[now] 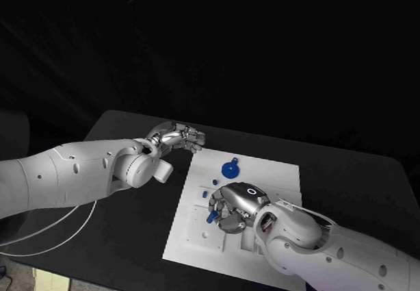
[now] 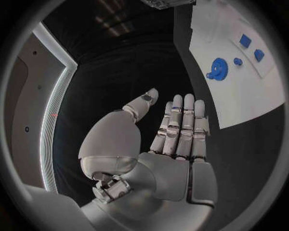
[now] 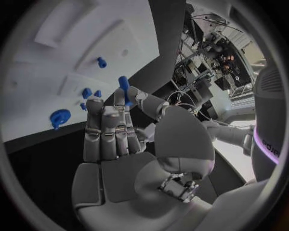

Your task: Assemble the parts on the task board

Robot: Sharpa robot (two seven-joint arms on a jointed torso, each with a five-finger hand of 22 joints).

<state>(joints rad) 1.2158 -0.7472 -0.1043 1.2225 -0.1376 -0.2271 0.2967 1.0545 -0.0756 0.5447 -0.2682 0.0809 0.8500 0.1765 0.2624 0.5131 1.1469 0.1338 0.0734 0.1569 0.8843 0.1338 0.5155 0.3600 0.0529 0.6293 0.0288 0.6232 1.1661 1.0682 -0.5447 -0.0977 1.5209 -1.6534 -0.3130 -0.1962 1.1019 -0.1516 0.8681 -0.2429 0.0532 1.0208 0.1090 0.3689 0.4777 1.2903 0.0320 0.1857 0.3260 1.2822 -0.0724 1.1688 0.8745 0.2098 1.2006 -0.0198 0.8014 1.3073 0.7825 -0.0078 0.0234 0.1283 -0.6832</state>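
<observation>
The white task board lies in the middle of the black table. A blue gear sits on its far part, also seen as the gear and the gear. Small blue pieces lie by the board's left edge. My right hand hovers over the board's middle and pinches a short blue peg between thumb and a fingertip; the peg pokes out on the hand's left. My left hand is off the board's far left corner, with its fingers straight and holding nothing.
Raised white shapes and slots mark the board surface. The small blue pieces lie on the near side of the gear. A white cable hangs under my left arm near the table's left edge. Black table surrounds the board.
</observation>
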